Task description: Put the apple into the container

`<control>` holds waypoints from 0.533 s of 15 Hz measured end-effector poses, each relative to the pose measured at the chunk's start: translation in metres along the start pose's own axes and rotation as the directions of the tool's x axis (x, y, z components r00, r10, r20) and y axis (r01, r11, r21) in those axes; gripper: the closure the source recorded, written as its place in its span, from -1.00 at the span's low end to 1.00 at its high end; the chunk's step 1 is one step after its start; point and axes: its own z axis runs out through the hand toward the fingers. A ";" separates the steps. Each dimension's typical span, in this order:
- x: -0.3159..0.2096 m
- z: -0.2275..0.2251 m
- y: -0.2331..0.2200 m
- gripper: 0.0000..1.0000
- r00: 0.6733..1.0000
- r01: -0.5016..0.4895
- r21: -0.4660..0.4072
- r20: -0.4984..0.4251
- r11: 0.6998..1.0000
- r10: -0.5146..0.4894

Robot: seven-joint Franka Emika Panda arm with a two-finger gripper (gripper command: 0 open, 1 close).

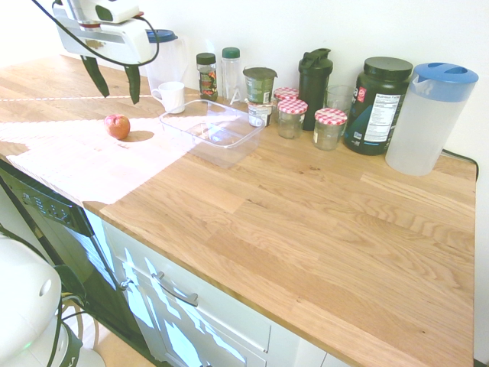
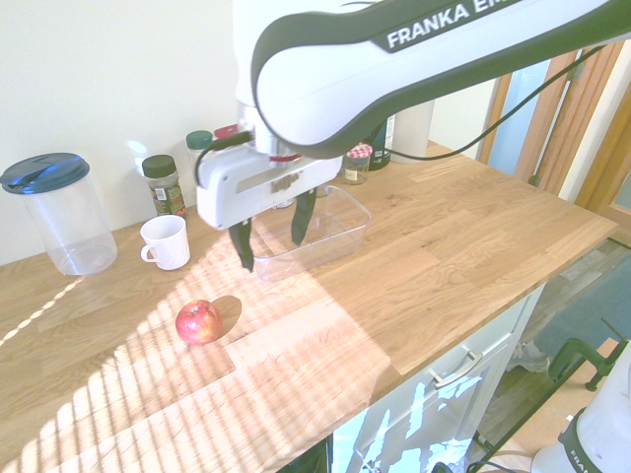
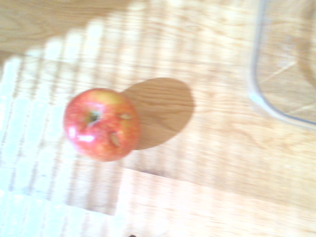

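Now the gripper (image 2: 272, 241) hangs in the air above the wooden counter (image 1: 321, 222), pointing straight down, its two dark fingers (image 1: 95, 75) spread wide apart with nothing between them. The apple (image 2: 198, 321) sits on the counter in the striped sunlight, stem side up, casting a round shadow toward the container (image 2: 315, 232). Relative to the apple, the jaws stand higher and off to the container's side, not over the fruit and clear of touching it. The container lies empty on the counter near the apple, with a strip of bare wood between the two. Beyond the apple, by the wall, stands a white mug (image 2: 165, 242), just beside the container's far corner.
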 end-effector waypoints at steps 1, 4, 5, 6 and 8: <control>-0.016 0.006 -0.018 -1.00 1.000 0.030 -0.002 0.006 1.000 -0.030; -0.051 0.030 -0.057 -1.00 0.991 0.132 -0.043 0.004 0.990 -0.132; -0.054 0.041 -0.063 -1.00 0.989 0.147 -0.061 0.002 0.987 -0.147; -0.053 0.052 -0.068 -1.00 0.988 0.152 -0.072 -0.003 0.986 -0.153; -0.048 0.071 -0.076 -1.00 0.988 0.152 -0.075 -0.022 0.986 -0.154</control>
